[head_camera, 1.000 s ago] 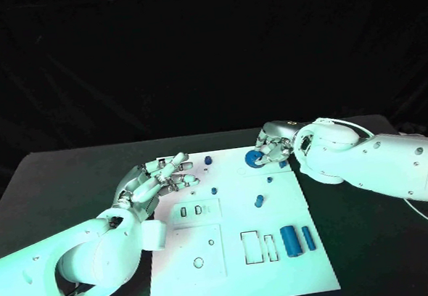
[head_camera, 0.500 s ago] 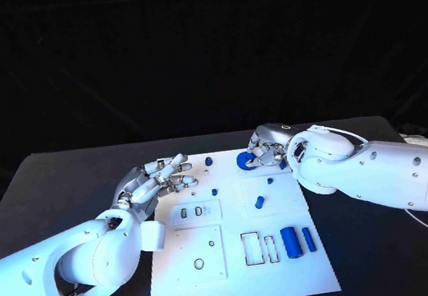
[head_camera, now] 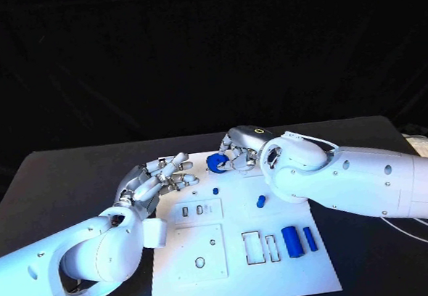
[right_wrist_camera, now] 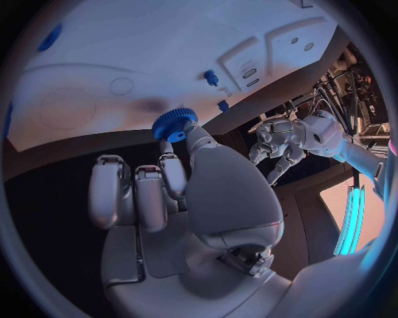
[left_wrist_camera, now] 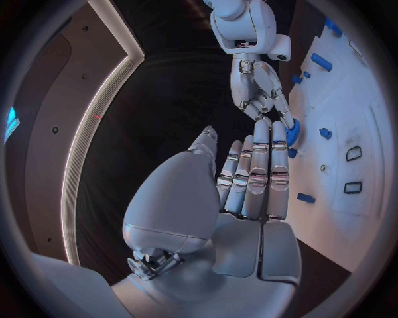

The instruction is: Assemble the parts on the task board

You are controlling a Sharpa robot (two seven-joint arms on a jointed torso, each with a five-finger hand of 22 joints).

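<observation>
Up at the far edge of the white task board, the right hand pinches a blue toothed gear between its thumb and a fingertip. The right wrist view shows the gear as a flat disc with a ridged rim, held at the fingertips over the board, its other fingers curled in beside it. The gear is held clear of the board. The right arm reaches in across the board's right side, and its bulk hides part of that edge.

Just beside it, the left hand is held over the board's far left corner with its fingers spread and nothing in them. In the left wrist view its fingers lie straight and side by side, pointing toward the right hand and the gear.

On the board, two blue cylinders lie side by side near the right edge, their long axes running from near to far. A smaller blue peg sits toward the middle, tilted slightly, and a tiny blue part lies farther up, too small to make out its shape. Rectangular slots and two small oval recesses mark the board's left and middle areas. The black table lies all around it.
</observation>
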